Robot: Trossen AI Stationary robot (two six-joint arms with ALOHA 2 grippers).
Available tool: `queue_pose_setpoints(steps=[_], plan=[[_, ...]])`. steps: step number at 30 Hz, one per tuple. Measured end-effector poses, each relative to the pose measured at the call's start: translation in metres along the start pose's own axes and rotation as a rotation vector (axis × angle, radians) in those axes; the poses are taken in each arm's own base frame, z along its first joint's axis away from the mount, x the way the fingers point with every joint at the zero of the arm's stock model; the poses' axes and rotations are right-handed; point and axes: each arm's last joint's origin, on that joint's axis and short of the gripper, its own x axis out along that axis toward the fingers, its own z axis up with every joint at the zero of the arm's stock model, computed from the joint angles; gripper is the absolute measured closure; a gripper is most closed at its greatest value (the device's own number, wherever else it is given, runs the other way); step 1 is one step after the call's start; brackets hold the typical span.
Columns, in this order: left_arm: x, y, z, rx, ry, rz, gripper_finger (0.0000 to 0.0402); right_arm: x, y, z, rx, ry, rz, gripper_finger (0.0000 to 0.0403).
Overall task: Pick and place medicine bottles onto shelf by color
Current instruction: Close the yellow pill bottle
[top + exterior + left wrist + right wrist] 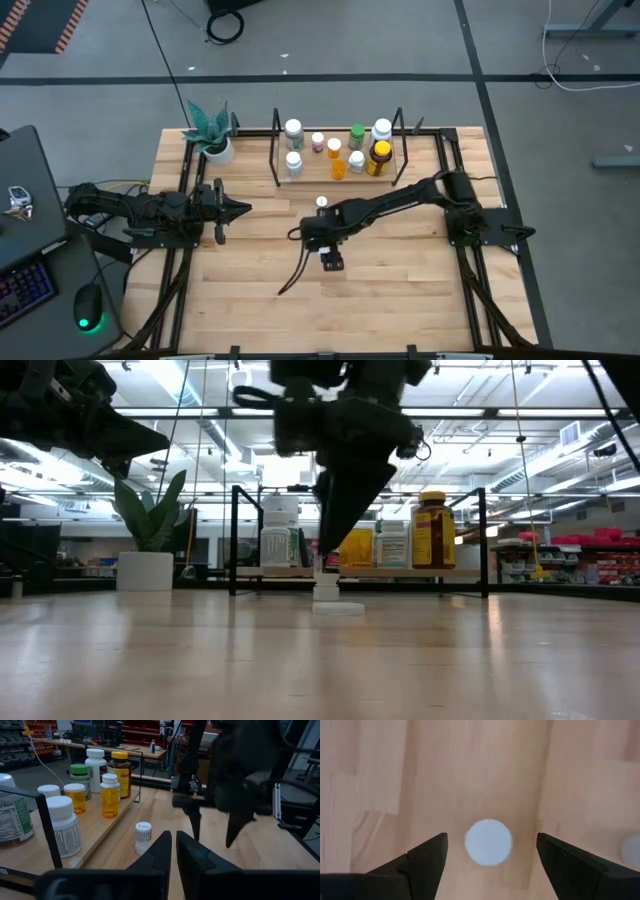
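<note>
The wooden table [400, 300] fills the middle of the high view, with the right arm stretched from the right edge toward the centre and the left arm waiting at centre-left. The shelf [310, 180] sits at upper centre; on it stand about nine medicine bottles [356, 160], among them a large white one [293, 131], the amber bottle [379, 157] with its yellow cap, orange ones [338, 168] and a green-capped one [356, 133]. A potted plant [212, 135] stands to the shelf's left. The right gripper [490, 851] hangs just below centre, fingers spread, over a flat white disc [488, 842]. One small white bottle [322, 202] stands on the table just below the shelf. The left gripper [173, 845] has its fingers pressed together.
</note>
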Motion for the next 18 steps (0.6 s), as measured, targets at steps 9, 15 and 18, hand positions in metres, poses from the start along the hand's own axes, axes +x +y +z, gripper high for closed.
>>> queue_pose_setpoints(steps=[9, 15, 18], plan=[[0.000, 0.000, 0.000, 0.000, 0.000, 0.001, 0.0375, 0.025, 0.014, 0.003, -0.110, 0.099, -0.005, 0.0090], [0.000, 0.000, 0.000, 0.000, -0.001, 0.000, 0.0366, 0.033, 0.013, 0.002, -0.137, 0.110, -0.028, 0.0106], [0.000, 0.000, -0.001, 0.002, 0.006, 0.001, 0.0367, 0.039, 0.012, 0.000, -0.145, 0.128, -0.033, 0.0118]])
